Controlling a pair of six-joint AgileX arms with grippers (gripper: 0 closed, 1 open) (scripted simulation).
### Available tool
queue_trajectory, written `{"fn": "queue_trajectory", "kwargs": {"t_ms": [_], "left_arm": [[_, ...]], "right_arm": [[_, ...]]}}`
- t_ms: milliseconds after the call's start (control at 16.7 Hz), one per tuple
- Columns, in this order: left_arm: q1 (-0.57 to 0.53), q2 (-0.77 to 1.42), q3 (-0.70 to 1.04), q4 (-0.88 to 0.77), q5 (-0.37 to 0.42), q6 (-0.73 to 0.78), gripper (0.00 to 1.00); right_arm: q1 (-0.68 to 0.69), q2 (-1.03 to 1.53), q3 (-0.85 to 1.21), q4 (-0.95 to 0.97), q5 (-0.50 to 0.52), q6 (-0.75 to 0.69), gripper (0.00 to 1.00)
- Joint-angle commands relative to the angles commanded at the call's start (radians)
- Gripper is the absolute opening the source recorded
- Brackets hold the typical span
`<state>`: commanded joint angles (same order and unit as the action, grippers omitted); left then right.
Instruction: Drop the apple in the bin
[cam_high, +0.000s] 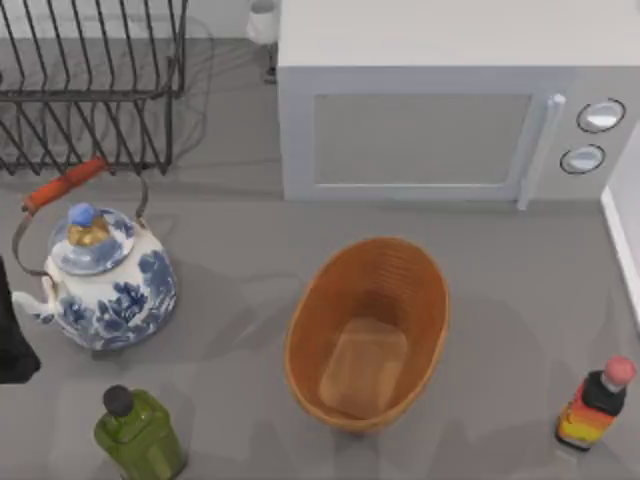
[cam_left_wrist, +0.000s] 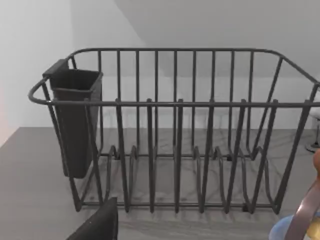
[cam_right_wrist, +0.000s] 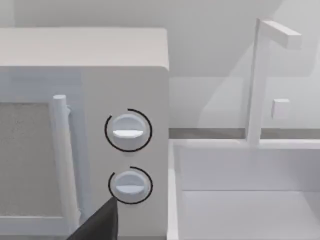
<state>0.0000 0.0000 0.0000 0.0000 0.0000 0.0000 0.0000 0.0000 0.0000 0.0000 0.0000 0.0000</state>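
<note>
Bin (cam_high: 367, 333), you see from above, sits mid-worktop (cam_high: 240, 260) before the microwave (cam_high: 450, 100), holding nothing, its long axis tilted toward the far right. Teapot (cam_high: 100, 275), green bottle (cam_high: 138, 432) and red-capped bottle (cam_high: 597, 402) stand around it. Your left wrist view faces the wire dish rack (cam_left_wrist: 175, 130) with its dark cup (cam_left_wrist: 75, 120). Your right wrist view faces the microwave's knobs (cam_right_wrist: 128, 130) and a sink (cam_right_wrist: 245, 190). You cannot tell either end effector's state.

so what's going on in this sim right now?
Nothing is being handled yet. The basket sits empty mid-table in front of the microwave, with the teapot and green bottle at the left and a red-capped bottle at the right. The left arm is parked at the table's left edge, its wrist camera facing the dish rack.
</note>
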Motion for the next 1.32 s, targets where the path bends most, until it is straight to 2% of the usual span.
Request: {"fn": "queue_trajectory", "kwargs": {"t_ms": [240,480,720,960,1140,1320], "left_arm": [[0.012,0.034,0.033,-0.004,-0.005,0.017,1.0],[0.076,0.226,0.216,-0.038,-0.019,0.097,1.0],[0.166,0.59,0.503,-0.161,-0.003,0.228,1.0],[0.257,1.054,0.741,-0.363,0.052,0.374,1.0],[0.315,1.335,0.866,-0.535,0.118,0.479,1.0],[0.374,1.522,0.944,-0.675,0.179,0.562,1.0]], "right_arm": [[0.0,0.0,0.0,0.0,0.0,0.0,1.0],[0.0,0.0,0.0,0.0,0.0,0.0,1.0],[0.0,0.0,0.0,0.0,0.0,0.0,1.0],[0.0,0.0,0.0,0.0,0.0,0.0,1.0],[0.0,0.0,0.0,0.0,0.0,0.0,1.0],[0.0,0.0,0.0,0.0,0.0,0.0,1.0]]}}
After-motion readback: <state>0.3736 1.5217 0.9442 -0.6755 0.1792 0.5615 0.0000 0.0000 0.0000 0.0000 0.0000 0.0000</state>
